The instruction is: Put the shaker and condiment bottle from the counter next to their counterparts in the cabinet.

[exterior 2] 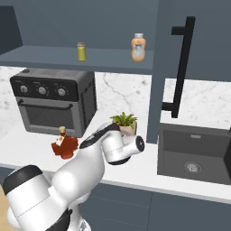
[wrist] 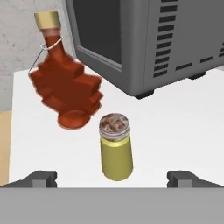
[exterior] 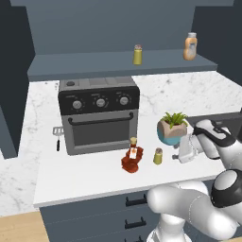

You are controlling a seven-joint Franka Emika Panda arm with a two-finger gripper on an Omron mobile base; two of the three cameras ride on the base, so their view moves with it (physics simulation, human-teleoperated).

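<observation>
Step in hand: approach on the shaker, the first of the two pickups. Nothing has gone up to the cabinet (exterior: pixel 118 64) yet.

Counter (exterior: pixel 94 177), left to right in the left base view: toaster oven (exterior: pixel 99 116), then the condiment bottle (exterior: pixel 132 156) standing in front of its right corner, then the shaker (exterior: pixel 158 155) just beside the bottle and apart from it, then a potted plant (exterior: pixel 173 127) behind, then my gripper (exterior: pixel 177 156) near the shaker's right side, level with it.

Hand view: shaker (wrist: pixel 116 151) upright and centred between my two fingertips (wrist: pixel 41 178), which stand wide apart with bare counter on both sides. My tool is released and holds nothing. The bottle (wrist: pixel 63 83) stands beyond the shaker and to its left.

On the shelf: pink-capped shaker (exterior: pixel 137 55) toward the middle, orange bottle (exterior: pixel 190 46) at the right.

Next move, as I judge it: advance straight until the shaker body sits between the pads, then close below the cap. Keep the line true; drifting toward the bottle could knock it. Afterwards lift clear of the oven top before reaching for the shelf.
</observation>
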